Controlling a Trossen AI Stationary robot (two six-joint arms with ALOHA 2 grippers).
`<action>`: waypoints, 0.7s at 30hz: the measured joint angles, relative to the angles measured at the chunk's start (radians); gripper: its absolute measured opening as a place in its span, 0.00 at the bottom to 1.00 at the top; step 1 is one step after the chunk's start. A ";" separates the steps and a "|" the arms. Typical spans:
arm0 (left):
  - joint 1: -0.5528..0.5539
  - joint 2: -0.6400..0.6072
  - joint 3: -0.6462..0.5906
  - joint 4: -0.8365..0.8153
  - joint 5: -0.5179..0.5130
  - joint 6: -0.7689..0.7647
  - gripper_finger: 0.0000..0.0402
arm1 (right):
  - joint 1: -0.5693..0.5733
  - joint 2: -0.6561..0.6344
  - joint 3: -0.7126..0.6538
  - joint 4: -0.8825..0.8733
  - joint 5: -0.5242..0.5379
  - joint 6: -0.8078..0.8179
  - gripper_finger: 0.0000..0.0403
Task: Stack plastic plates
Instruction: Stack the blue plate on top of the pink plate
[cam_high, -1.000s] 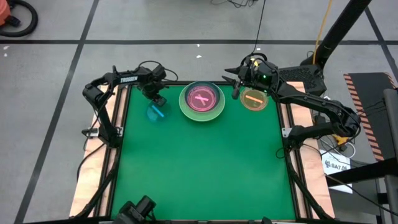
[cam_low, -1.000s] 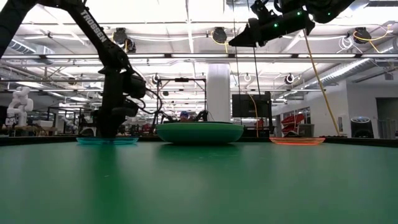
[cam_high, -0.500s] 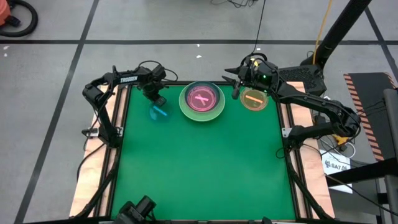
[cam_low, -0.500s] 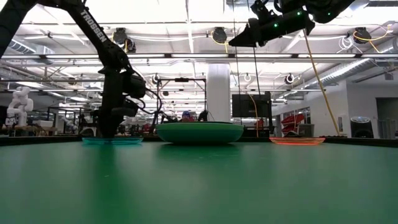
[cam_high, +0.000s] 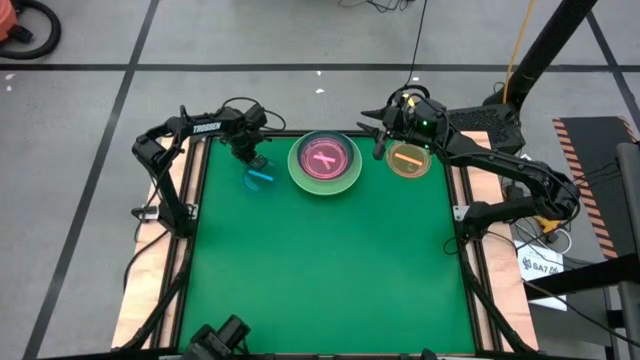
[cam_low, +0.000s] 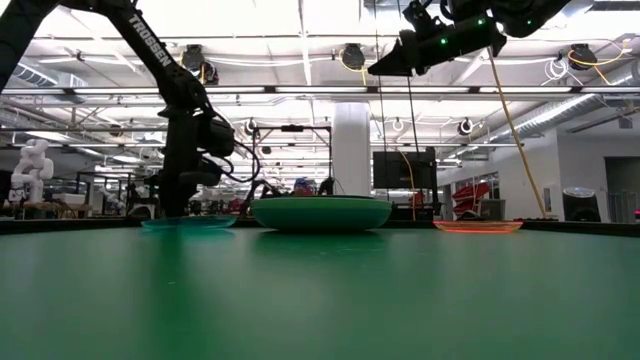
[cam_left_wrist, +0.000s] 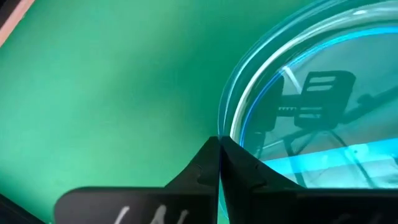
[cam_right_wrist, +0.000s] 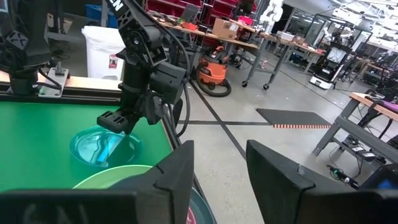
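High view: the small blue plate (cam_high: 258, 179) lies on the green surface (cam_high: 320, 260) near its far edge, just left of the stacked large plates (cam_high: 325, 162). The left gripper (cam_high: 253, 160) has its jaws clamped on the blue rim. Right gripper (cam_high: 382, 140), jaws apart, hovers beside the orange plate (cam_high: 408, 160).
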 joint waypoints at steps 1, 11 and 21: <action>0.000 0.000 0.000 -0.005 0.000 0.001 0.02 | 0.000 0.000 0.000 -0.003 0.000 0.000 0.35; 0.000 -0.052 -0.002 -0.035 0.000 0.004 0.01 | 0.000 0.000 0.000 -0.025 0.000 0.001 0.35; -0.021 -0.243 -0.002 -0.048 -0.003 -0.027 0.01 | 0.000 0.000 0.000 -0.070 -0.001 0.011 0.35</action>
